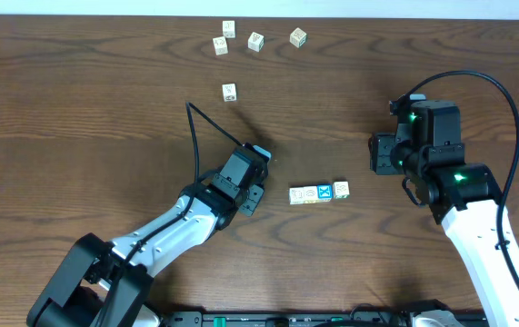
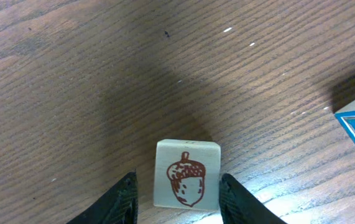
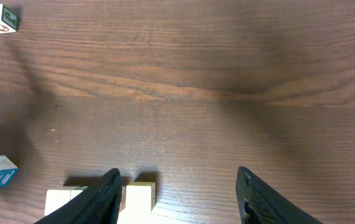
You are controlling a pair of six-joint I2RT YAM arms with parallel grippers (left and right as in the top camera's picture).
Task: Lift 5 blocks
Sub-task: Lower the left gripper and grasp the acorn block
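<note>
Four blocks (image 1: 318,193) sit in a row on the tabletop (image 1: 104,109). The fifth, the acorn block (image 2: 188,182), stands between the parted jaws of the left gripper (image 2: 178,179), seemingly for lifting. The right gripper (image 3: 177,174) hangs apart, empty.

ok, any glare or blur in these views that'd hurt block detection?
Left wrist: acorn block sharp, glare on table by the fingers, dark shadow behind it. Right wrist: broad soft shadows, cream blocks washed out. Overhead: even light, blocks too small to read.

Open left claw (image 2: 177,180) narrower than right claw (image 3: 177,171).
</note>
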